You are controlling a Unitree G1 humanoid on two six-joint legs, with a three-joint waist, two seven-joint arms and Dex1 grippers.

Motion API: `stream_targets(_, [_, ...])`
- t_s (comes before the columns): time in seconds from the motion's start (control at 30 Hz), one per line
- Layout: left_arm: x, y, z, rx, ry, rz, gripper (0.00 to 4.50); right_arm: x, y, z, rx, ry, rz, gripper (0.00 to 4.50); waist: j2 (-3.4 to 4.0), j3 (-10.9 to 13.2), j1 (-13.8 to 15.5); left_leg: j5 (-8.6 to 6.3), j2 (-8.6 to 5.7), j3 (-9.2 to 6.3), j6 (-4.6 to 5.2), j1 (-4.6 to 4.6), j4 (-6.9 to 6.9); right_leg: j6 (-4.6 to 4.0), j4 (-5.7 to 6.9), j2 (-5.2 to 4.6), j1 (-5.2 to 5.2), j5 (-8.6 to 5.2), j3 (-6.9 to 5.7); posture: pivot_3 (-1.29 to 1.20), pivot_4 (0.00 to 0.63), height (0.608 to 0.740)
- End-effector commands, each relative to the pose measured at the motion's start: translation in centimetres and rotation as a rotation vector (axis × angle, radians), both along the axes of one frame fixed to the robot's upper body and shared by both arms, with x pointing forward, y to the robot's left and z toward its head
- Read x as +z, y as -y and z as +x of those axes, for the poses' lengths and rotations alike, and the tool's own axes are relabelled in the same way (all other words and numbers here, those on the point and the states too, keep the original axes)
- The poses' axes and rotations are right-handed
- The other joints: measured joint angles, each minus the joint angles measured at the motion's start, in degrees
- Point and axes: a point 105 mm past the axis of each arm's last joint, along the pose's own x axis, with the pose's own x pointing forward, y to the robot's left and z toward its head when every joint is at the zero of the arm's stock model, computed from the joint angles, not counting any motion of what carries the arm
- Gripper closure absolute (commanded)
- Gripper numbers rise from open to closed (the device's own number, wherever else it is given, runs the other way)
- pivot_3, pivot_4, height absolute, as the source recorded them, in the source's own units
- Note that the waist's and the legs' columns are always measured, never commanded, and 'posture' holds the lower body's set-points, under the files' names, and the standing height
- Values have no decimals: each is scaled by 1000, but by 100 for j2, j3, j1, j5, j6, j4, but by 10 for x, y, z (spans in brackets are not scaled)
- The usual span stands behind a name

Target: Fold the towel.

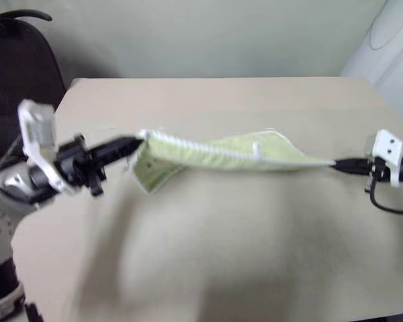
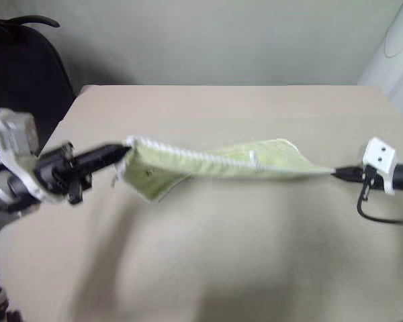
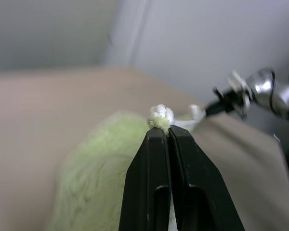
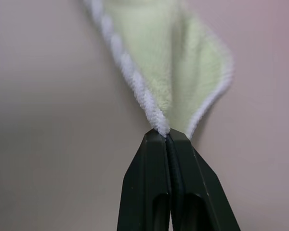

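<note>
Right now the towel (image 1: 221, 153) is up off the table (image 1: 255, 255), stretched out between the two grippers. It is light green with a white fluffy edge. It hangs over the middle of the table, a bit toward the far side. The top edge runs almost straight from left to right, like a rope pulled tight. The rest of the cloth droops below that line, and on the left a flap hangs down lowest.

The left gripper (image 1: 136, 143) is on the left side of the scene. Its two black fingers (image 3: 151, 183) are pressed together and they pinch the left corner of the towel. In the left wrist view a small white and green tuft of cloth sticks out past the fingertips.

The right gripper (image 1: 336, 163) is on the right side of the scene. Its fingers (image 4: 149, 187) are pressed together too, and they pinch the right corner, where two white edges of the towel meet in a point.

A small white loop (image 1: 256, 150) shows near the middle of the top edge. The table is a plain tan color. A dark chair (image 1: 17, 60) stands at the far left, beside the table.
</note>
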Motion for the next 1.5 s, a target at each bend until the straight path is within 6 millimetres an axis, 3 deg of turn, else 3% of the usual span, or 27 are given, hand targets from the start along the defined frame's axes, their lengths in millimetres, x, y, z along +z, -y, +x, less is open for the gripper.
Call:
stream_targets(0.03, [-25,14,-23,-63,-66,139,4485,17,5,-6,-14,40,4,4500,0,0,-35,3,3,2,-3,15,0,0,3,3,12,0,4,0,150,740])
stream_targets(0.2, [-48,21,-38,-91,-134,161,4485,12,10,-5,-23,24,-23,4500,-1,-2,-67,-37,4,5,56,90,2,-11,45,4,69,-7,9,0,150,740])
stream_targets(0.37, [-51,11,-30,-10,-154,84,4485,17,4,11,-7,72,-51,4500,3,-5,-79,-31,5,8,17,87,17,-10,48,5,68,-8,9,0,150,740])
stream_targets(0.6, [-41,-27,14,270,-122,-106,4485,26,-13,71,-41,212,-158,4500,16,-7,-95,-37,22,7,10,82,24,-11,51,18,59,-8,8,0,150,740])
stream_targets(0.77, [-51,-53,44,472,-154,-151,4485,31,-38,109,-50,262,-209,4500,24,-9,-94,-36,22,8,9,76,23,-14,53,18,48,-8,8,0,150,740])
stream_targets(1.03, [-77,-49,51,515,-192,-64,4485,26,-87,141,-45,312,-275,4500,24,-9,-65,-37,28,5,3,39,19,-19,51,22,28,-9,2,0,150,740])
stream_targets(1.27, [-88,-48,52,547,-203,-26,4485,13,-92,149,-66,358,-364,4500,25,-9,-57,-36,31,6,-2,25,23,-21,55,22,13,-9,1,0,150,740])
stream_targets(1.37, [-90,-47,50,548,-210,-47,3751,13,-90,148,-68,365,-358,3849,24,-9,-61,-36,33,7,-5,25,23,-22,57,22,12,-8,1,0,150,740])
stream_targets(1.5, [-89,-48,49,546,-213,-56,2439,18,-87,149,-80,405,-355,2607,24,-9,-64,-38,36,7,-8,25,22,-24,57,25,12,-8,1,0,150,740])
